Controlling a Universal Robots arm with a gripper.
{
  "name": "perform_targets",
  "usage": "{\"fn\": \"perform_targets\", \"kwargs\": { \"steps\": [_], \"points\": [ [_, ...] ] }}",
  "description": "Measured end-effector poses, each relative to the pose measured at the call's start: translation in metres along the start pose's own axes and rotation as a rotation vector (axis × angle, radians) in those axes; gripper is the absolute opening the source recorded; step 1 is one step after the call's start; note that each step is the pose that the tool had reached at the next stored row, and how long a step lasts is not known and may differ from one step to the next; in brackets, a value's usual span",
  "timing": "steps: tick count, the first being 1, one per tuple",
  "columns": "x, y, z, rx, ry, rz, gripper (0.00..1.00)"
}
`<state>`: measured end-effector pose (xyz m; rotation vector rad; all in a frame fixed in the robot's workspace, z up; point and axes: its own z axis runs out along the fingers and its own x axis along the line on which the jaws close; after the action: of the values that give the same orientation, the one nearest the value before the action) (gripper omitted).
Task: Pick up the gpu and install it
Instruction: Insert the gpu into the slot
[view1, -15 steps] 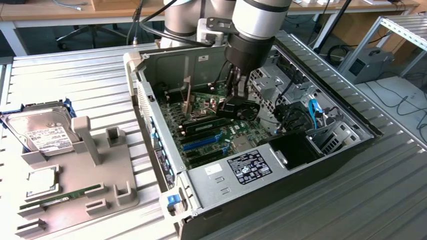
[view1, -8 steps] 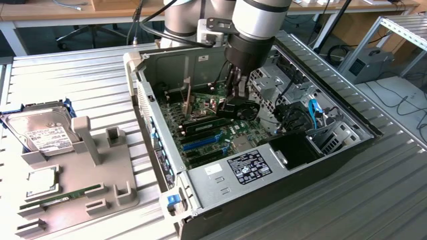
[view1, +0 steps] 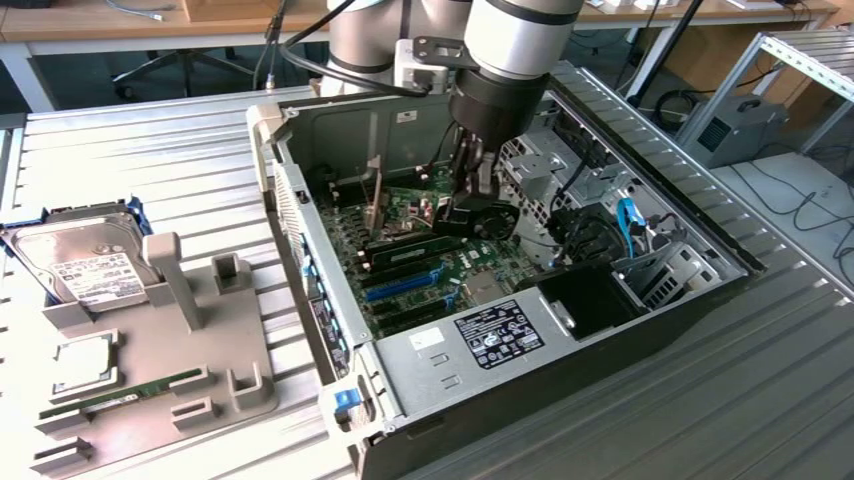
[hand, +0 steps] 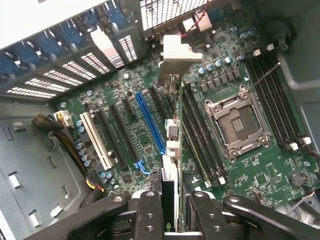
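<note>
I am reaching into the open computer case (view1: 641, 330) from above. My gripper (view1: 467, 205) is shut on the gpu (view1: 483, 219), whose black fan shows just below the fingers. In the wrist view the gpu (hand: 172, 137) appears edge-on between my two black fingers (hand: 150, 212), with my gripper (hand: 172, 217) clamped on its near end. Its silver end bracket (hand: 175, 55) points toward the rear slot covers. The card hangs over the green motherboard (hand: 260, 175), close beside the blue slot (hand: 150, 122). Whether it touches a slot I cannot tell.
A CPU socket (hand: 235, 122) and black memory slots (hand: 280, 100) lie beside the card. Outside the case, at the exterior view's left, a grey fixture (view1: 160, 380) carries a hard drive (view1: 87, 265), a RAM stick (view1: 127, 392) and a CPU (view1: 80, 360). Cables (view1: 627, 225) crowd the drive bays.
</note>
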<state>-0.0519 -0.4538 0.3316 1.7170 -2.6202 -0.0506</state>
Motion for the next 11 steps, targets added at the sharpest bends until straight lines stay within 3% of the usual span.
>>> {"fn": "perform_targets", "kwargs": {
  "steps": [11],
  "points": [
    [0.0,0.0,0.0,-0.0006,0.002,-0.06,0.26]
  ]
}}
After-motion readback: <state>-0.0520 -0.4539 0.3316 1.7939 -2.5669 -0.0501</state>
